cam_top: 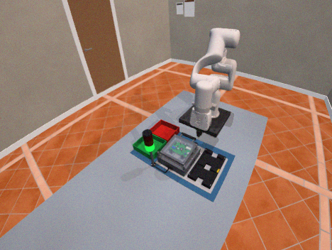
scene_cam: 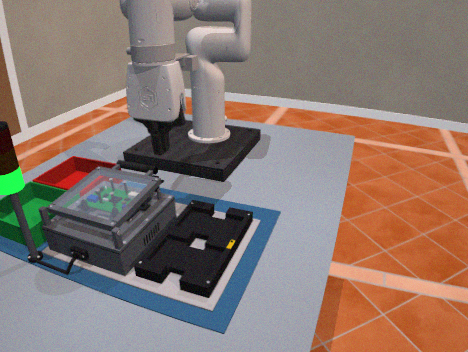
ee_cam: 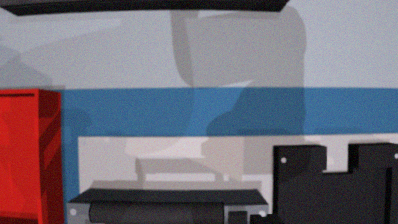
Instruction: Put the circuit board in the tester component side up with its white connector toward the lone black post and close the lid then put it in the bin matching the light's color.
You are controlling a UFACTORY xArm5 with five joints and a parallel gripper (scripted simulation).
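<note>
My gripper is shut and empty, above the table between the tester and the robot base; its fingertips do not show clearly in the wrist view. The grey tester has its clear lid slightly raised at the rear; the hook does not hold it. The green board shows through the lid, lying flat inside. A black bar runs along the tester's rear side. The signal light glows green. The green bin and red bin are empty.
The black tray lies right of the tester with no board in it. The light's pole stands at the front left, with a cable to the tester. The black robot base is behind.
</note>
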